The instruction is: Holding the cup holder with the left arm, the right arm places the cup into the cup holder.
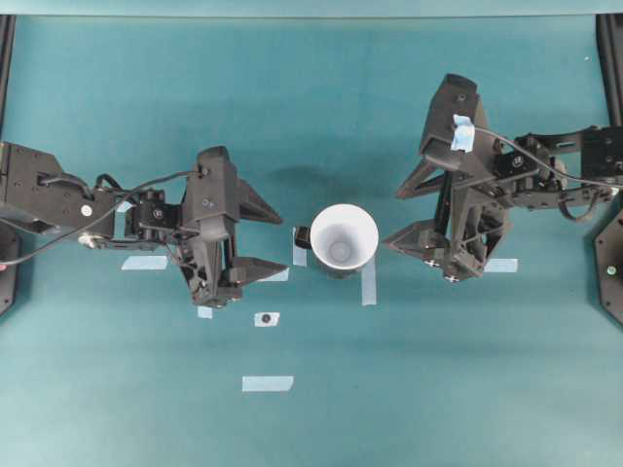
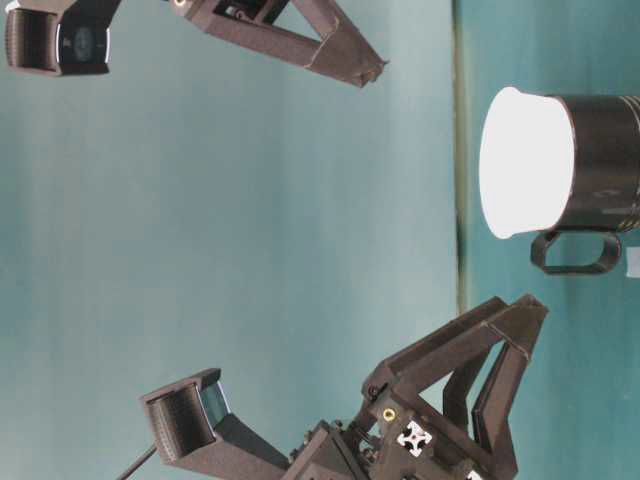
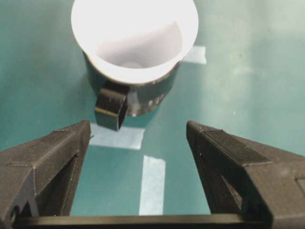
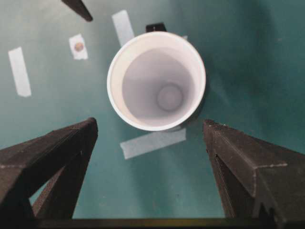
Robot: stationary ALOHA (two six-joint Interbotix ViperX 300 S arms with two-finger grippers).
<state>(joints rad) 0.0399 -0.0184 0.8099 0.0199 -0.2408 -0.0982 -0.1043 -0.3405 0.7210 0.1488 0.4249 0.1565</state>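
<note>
Glossy black cup holder [image 3: 143,98], matt white paper-like cup [image 4: 156,80], matt teal surface [image 1: 311,117], rough-textured matt black plastic pincer fingers [image 3: 228,157]

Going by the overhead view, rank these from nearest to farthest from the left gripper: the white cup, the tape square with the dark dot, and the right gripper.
From the left gripper:
1. Tape square with the dark dot, just below it in the picture.
2. White cup, to its right, seated in the cup holder.
3. Right gripper, beyond the cup on the far right.

1. The cup [image 1: 343,236] hides most of the cup holder [image 1: 303,236] in the overhead view
2. The table-level view cuts the holder's base off at its right edge
3. A small dark mark [image 1: 266,318] on tape is too small to identify
</note>
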